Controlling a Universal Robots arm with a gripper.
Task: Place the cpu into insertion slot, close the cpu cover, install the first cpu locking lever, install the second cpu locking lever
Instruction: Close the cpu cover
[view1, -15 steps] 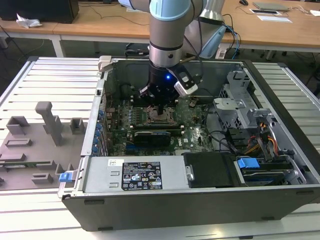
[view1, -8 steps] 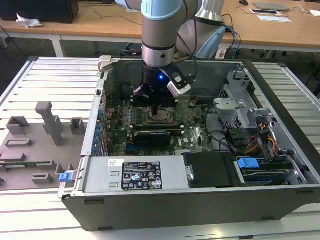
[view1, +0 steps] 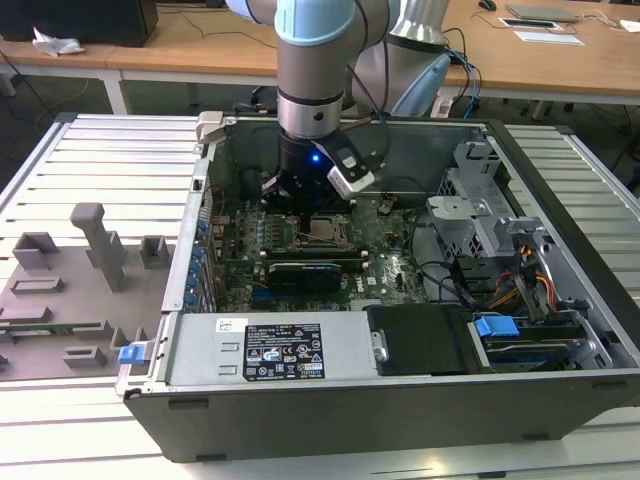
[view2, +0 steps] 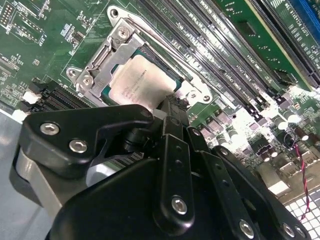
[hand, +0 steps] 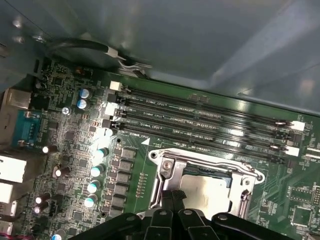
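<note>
One arm is seen in the exterior view, reaching down into an open computer case (view1: 330, 410) that lies on the slatted table (view1: 100, 160). The tool (view1: 303, 205) hangs low over the green motherboard (view1: 240, 270), just beside the cpu (view1: 322, 229).

In the second wrist view the cpu (view2: 137, 82) is found seated flat, its pale face showing through the window of the cpu cover (view2: 107, 52), which appears to be folded down around it. A thin bright lever wire (view2: 165, 54) runs along one side of the frame; whether it is latched cannot be told. The tool (view2: 171, 106) sits at the socket's edge with its fingers drawn together and nothing gripped.

In the first wrist view the insertion slot (hand: 207, 173) is seen filled by the cpu (hand: 207, 192) and framed by the cover (hand: 167, 172), with the tool (hand: 174, 199) at its near edge, close to the memory slots (hand: 200, 117).

Placing and covering are judged done — lever work is in hand. That work calls for a precise press on a thin wire, kept clear of the chip face.
</note>
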